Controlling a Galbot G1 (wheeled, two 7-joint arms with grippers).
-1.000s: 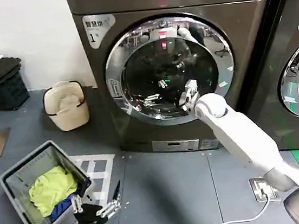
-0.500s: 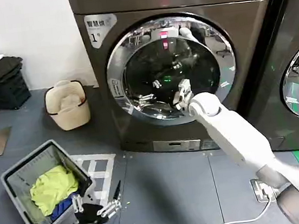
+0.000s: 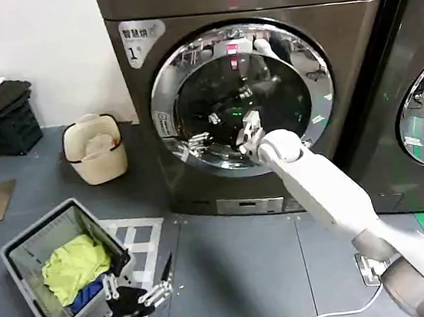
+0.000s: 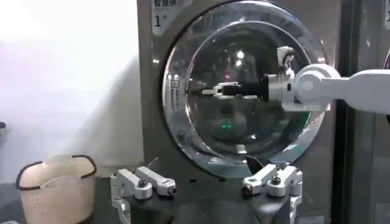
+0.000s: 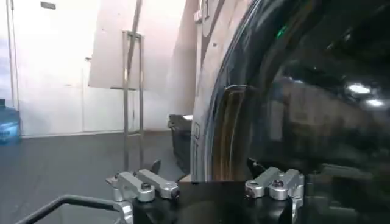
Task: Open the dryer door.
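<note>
The left end effector (image 3: 140, 297) hung low, just beside a grey laundry basket (image 3: 24, 263) on the floor, its fingers spread apart and holding nothing; from there the dryer door (image 3: 242, 97) lay well ahead, above and toward the robot's right, so this arm was the farther of the two and appeared parked. In the left wrist view the same released fingers (image 4: 143, 181) framed the door (image 4: 247, 91), whose chrome rim and dark glass sat flush in the bronze-grey front marked "1", to all appearance closed. The right end effector (image 3: 246, 131) was held out in front of the lower middle of the glass, its fingers parted and grasping nothing, pointing across the door toward the rim's left side. The rim section bearing a small label (image 3: 163, 123) lay beyond the fingertips on that side, near but apart; the glass lay directly behind the end effector, and whether they touched could not be told. In the right wrist view the open right end effector (image 5: 210, 184) looked along the door (image 5: 292, 91) at a grazing angle, with the curved rim edge just ahead of the fingertips. The coming move was judged to turn on this lateral gap: the right arm, much the nearer, would need to close on the rim's left edge, the presumed latch side, before pulling outward.
</note>
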